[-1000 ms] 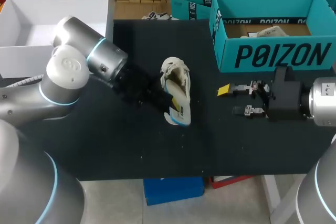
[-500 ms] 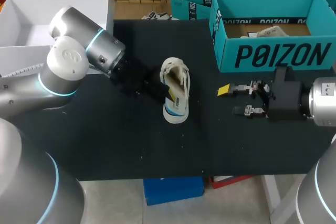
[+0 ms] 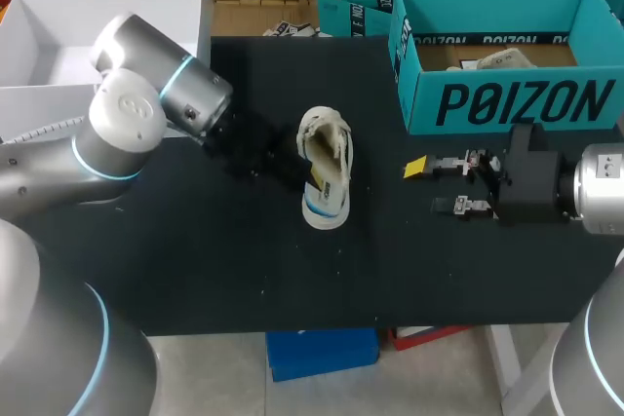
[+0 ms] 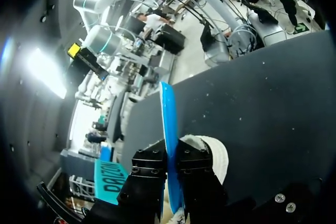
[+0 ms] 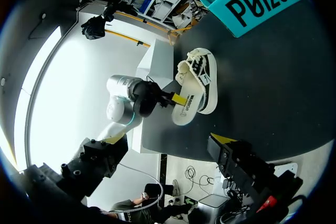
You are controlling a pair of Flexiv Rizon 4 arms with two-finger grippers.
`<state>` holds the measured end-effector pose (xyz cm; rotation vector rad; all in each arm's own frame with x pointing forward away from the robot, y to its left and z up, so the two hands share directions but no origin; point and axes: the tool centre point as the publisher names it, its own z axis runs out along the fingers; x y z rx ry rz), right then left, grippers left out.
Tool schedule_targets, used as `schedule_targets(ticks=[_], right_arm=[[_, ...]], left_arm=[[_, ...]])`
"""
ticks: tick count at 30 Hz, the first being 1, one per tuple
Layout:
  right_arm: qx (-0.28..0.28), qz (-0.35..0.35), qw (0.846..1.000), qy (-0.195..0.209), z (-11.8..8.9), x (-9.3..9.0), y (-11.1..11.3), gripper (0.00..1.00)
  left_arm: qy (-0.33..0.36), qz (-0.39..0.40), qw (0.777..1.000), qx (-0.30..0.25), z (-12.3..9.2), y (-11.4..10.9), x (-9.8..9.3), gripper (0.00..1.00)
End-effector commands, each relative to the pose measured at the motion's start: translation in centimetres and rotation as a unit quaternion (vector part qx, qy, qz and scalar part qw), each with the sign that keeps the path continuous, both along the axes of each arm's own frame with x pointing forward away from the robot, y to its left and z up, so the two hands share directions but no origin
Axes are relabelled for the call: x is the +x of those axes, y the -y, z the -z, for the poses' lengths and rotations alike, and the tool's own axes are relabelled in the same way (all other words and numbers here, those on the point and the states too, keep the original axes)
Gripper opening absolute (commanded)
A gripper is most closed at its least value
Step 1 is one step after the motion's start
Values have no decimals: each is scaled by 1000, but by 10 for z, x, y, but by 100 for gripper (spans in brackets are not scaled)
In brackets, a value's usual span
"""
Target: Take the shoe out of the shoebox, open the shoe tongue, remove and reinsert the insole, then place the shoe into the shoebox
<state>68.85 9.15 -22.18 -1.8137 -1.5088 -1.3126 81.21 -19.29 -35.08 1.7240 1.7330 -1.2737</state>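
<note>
**Insole pinched at the shoe, right hand idle**

The shoe (image 3: 326, 174) lay on the black table (image 3: 195, 260) near its middle, well apart from the teal shoebox (image 3: 507, 99) at the far right corner. Its long axis ran from the far edge toward the near edge, only slightly slanted. The laced end pointed away from the robot and the blue-striped end toward it. Whether it sat upright or leaned on its side could not be told.

Compared with 1 second before, the near end of the shoe had swung back toward the left, so the shoe lay straighter. The insole (image 4: 168, 124) stood out less from the opening. The left arm's elbow had shifted a little toward the far left. The right arm had not moved.

The left gripper (image 4: 172, 158) was closed down to a thin slit, both fingers (image 4: 149, 169) pressing the blue edge of the insole from 2 sides, right at the shoe's opening. The right gripper (image 3: 427, 187) hung over the table in front of the shoebox, its 2 fingers spread wide with nothing between them
</note>
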Motion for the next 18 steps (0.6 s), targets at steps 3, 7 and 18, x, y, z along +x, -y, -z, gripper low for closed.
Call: schedule_targets(ticks=[3,7,18], right_arm=[[0,0,1000,0,0,0,0,100],[0,0,1000,0,0,0,0,100],[0,0,1000,0,0,0,0,100]], left_arm=[[5,-5,1000,12,6,-1,6,0],[9,-9,1000,17,5,-2,11,0],[16,-9,999,26,7,-1,14,0]])
